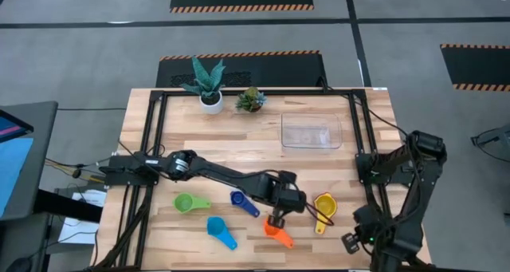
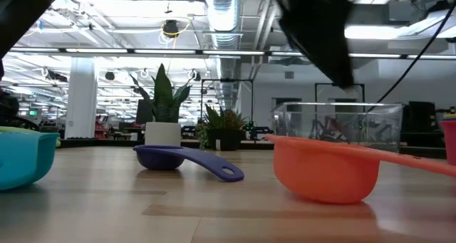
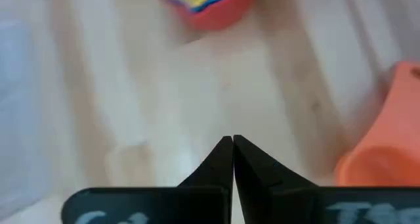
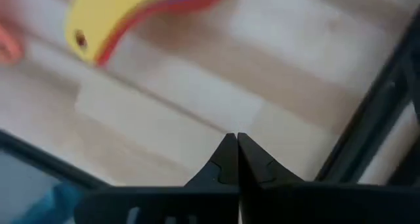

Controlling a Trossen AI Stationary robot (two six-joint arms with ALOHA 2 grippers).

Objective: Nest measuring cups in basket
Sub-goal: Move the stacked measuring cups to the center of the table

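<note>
**Booth:** Talk us through the table. Where do the cups stand?

**Me:** The nested stack (image 1: 324, 206) is the heart of it: yellow cup on top, blue and red rims showing under it, sitting at the near right of the table, handle toward the front edge. The orange cup (image 1: 278, 234) lies just left of it, then the dark blue cup (image 1: 241, 201), the light blue cup (image 1: 219, 230) and the green cup (image 1: 188, 203), all loose on the wood. The clear basket (image 1: 311, 132) sits well behind them, nothing in it.

**Booth:** And your hands?

**Me:** My left gripper (image 1: 277, 220) hangs right over the orange cup, fingers pinched together on nothing. My right gripper (image 4: 231, 159) is also closed and empty, over the table just right of the stack.

**Booth:** So what's the play?

**Me:** As I read it, orange is next. I'd spread the fingers first, come down astride the flat handle rather than the bowl, lift level, and lower it so it seats with handles lined up. It looks smaller than the stack, so it should go inside on top. A skewed drop could tip the stack. Then the whole nest still has to reach the basket.

**Booth:** Any brand or size marks?

**Me:** None I can read, not on the cups, the basket or the white plant pot (image 1: 210, 103).
</note>
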